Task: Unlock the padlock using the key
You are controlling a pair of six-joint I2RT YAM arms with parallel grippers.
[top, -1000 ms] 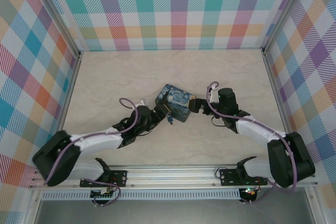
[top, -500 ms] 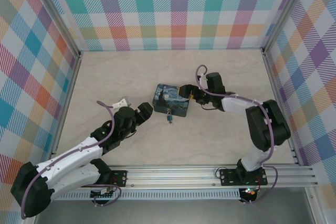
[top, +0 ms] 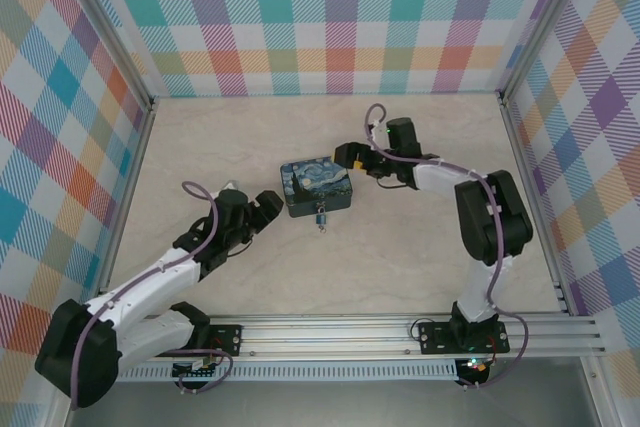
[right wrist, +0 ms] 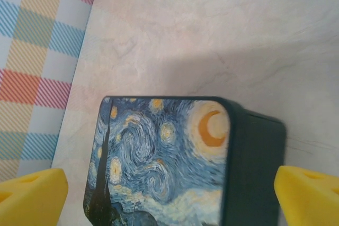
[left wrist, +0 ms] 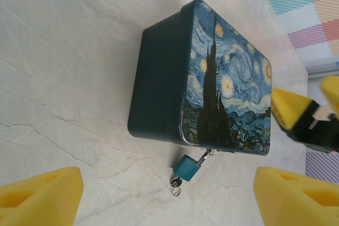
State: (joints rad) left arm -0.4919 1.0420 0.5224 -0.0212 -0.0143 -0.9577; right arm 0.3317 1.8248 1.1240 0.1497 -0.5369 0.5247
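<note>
**A:** Nearest element?
**B:** Left claw (top: 268,203), spread and empty, near the padlock (left wrist: 186,166). The padlock lies on the worktop (top: 400,247), hooked to the painted box's (left wrist: 222,83) near side, with the key (left wrist: 176,184) at its base.
**A:** Beyond?
**B:** Right claw (top: 350,157), likewise spread and empty, beside the box's far corner.

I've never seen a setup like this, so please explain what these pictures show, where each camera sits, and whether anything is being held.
Two robot arms are bolted at the near edge of a table, each ending in yellow two-finger jaws. The wide picture looks down from above: the left arm and right arm reach toward a painted night-sky box. The other two pictures come from a camera on each wrist, looking past its own jaws. A blue padlock is hooked to the box's clasp, with a small metal piece, probably the key, at its free end. Both sets of jaws are open, holding nothing.
</note>
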